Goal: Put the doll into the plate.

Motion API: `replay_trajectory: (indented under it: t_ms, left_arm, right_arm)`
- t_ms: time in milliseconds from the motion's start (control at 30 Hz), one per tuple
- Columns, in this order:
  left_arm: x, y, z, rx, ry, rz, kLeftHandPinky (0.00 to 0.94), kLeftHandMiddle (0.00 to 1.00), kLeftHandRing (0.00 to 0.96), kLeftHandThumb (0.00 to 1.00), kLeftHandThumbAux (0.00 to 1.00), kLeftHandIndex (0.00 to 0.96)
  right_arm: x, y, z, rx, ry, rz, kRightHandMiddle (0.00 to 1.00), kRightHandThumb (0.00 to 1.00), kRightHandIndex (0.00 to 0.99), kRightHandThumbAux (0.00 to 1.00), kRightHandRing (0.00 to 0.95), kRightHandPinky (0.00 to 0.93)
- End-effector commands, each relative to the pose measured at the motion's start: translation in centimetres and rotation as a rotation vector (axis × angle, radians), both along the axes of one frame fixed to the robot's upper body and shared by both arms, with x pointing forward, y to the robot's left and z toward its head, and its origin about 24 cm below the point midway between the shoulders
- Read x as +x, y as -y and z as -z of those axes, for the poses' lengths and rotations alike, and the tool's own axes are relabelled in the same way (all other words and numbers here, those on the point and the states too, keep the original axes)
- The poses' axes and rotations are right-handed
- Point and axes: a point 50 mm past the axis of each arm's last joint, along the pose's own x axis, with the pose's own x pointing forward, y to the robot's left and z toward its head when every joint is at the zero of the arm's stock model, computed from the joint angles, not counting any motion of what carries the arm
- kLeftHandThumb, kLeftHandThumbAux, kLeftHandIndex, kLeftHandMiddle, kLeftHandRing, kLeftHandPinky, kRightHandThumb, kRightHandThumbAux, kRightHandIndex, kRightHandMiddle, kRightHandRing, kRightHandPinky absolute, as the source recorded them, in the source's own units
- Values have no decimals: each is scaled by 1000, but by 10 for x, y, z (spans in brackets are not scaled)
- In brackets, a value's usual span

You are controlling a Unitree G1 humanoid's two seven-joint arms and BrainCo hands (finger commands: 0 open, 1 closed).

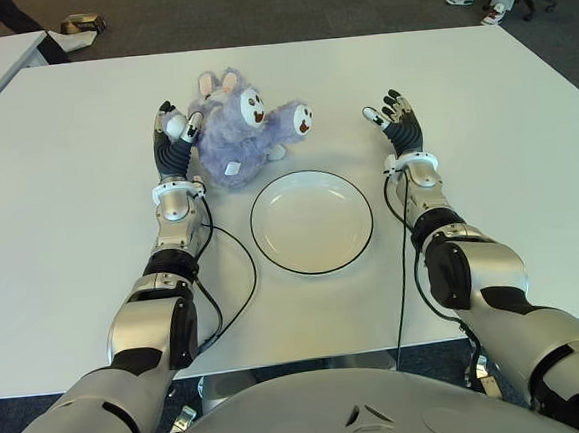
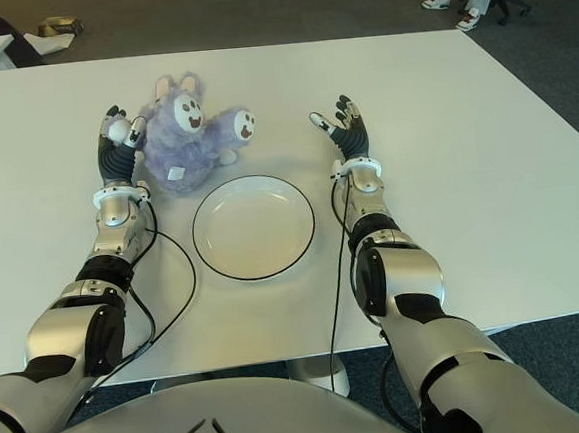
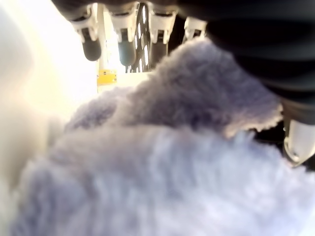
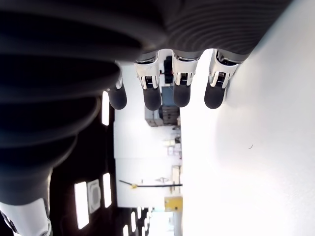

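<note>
Two open hands [image 1: 176,135] [image 1: 394,118] flanking doll [image 1: 237,125], just behind plate [image 1: 357,251].

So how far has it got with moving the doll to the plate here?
Nothing is placed: the plate is empty. The left hand is against the doll, fingers open around the fur, no closed grip. The doll lies on the table beyond the plate. Right hand open, idle. Grasping, lifting and placing remain.

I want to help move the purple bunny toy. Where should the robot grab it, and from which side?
Probably the fluffy purple plush doll is best taken around its round furry body, from the robot's left. It lies on its side behind the white round plate, and the left hand is already against that flank, fingers open. The soft body should squash into a grip; the ears and feet are small. The right hand is open, right of the doll.
</note>
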Motion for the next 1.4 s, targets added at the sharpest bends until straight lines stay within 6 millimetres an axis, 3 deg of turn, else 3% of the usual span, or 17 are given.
replay_trajectory:
  t_ms: [33,1400]
  left_arm:
    - [-31,5,47,-21,-174,4,50,97,84,0,472,0]
    - [-35,7,49,-6,-171,5,34,87,71,0,473,0]
  right_arm:
    - [-21,-3,41,29,-171,5,30,38,23,677,26,33]
    - [-24,-1,43,30,-169,4,31,48,19,690,29,40]
